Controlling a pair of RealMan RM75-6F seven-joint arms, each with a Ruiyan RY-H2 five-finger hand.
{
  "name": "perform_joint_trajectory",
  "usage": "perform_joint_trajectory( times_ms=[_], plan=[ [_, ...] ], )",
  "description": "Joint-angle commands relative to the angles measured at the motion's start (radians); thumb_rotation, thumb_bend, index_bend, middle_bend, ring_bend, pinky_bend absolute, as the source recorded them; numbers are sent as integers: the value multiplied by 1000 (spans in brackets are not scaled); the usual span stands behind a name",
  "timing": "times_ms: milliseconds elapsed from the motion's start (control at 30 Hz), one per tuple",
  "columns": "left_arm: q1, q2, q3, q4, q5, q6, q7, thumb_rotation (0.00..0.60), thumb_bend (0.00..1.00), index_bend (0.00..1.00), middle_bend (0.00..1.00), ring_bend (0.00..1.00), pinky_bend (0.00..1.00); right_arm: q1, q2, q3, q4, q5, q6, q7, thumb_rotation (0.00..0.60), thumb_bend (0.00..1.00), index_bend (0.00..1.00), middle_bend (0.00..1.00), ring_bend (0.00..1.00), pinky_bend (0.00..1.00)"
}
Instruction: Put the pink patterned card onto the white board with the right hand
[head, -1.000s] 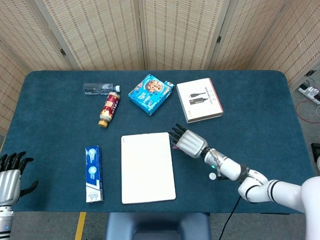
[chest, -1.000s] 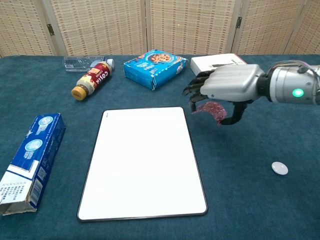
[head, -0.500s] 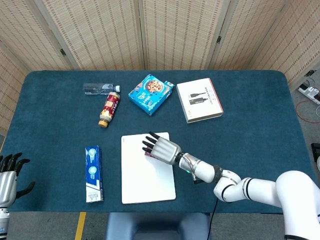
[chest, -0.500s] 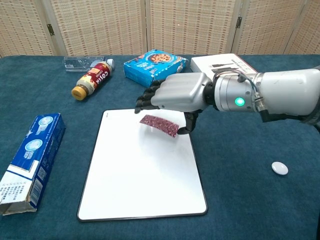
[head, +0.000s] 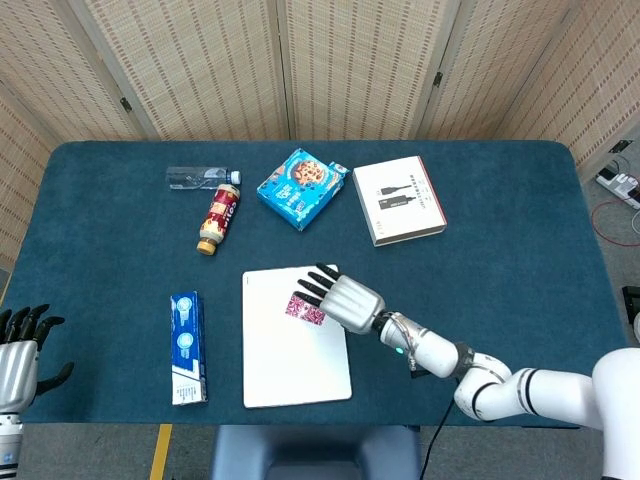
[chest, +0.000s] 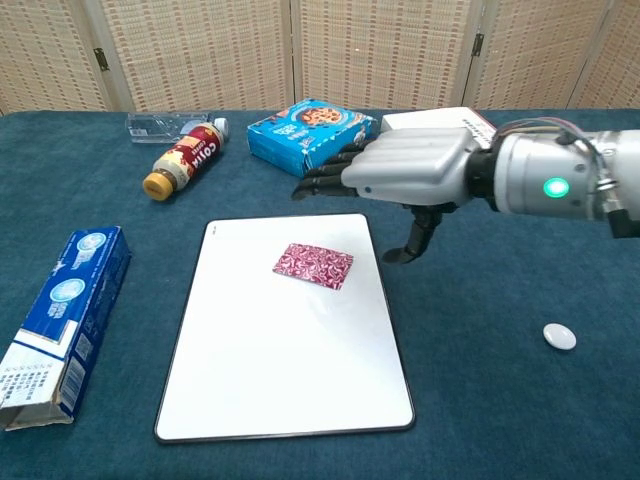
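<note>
Head view: pink patterned card (head: 305, 308) lay flat on the white board (head: 290, 365), upper-right part, free of any grip. Right hand (head: 345, 298) hovered just beside it over board's upper right edge, fingers spread, holding nothing. Left hand (head: 20, 352) sat at the table's (head: 520, 240) lower left corner, fingers apart, empty. Blue toothpaste box (head: 187, 347) lay left of board; cola bottle (head: 219, 217), clear bottle (head: 196, 178), cookie box (head: 301, 187) and white box (head: 399, 199) lay further back.

Chest view: card (chest: 313, 265) rested on board (chest: 270, 380) w/ nothing touching it. Right hand (chest: 400, 170) was raised above board's far right corner, fingers extended, thumb hanging down, apart from card. Small white disc (chest: 559, 336) lay on table to the right.
</note>
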Motion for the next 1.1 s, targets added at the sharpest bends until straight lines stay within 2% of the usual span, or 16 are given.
perform_joint_trajectory(
  times_ms=[33,267,433,700,1100],
  plan=[
    [-5,-2,-1,-6,5,-2,8,600,264,299,161,122,0,-87,98,-77,-67,-94,103,137,600,311,91,107,0,0],
    [-20,-5,-5,-30,18,-9,32,600,264,299,161,122,0,-191,187,-192,-74,-193,202,246,600,311,161,138,0,0],
    [-27,-2,-6,-42,23,-11,42,600,264,298,161,122,0,-271,204,-241,-49,-219,274,289,600,311,199,147,0,0],
    [-33,-2,-4,-50,28,-17,40,600,264,290,161,122,0,-352,182,-258,28,-210,320,311,600,311,284,167,1,0],
    [-38,-5,-2,-48,26,-22,41,600,264,290,161,122,0,-384,137,-254,98,-202,279,325,600,311,345,174,10,0]
  ],
)
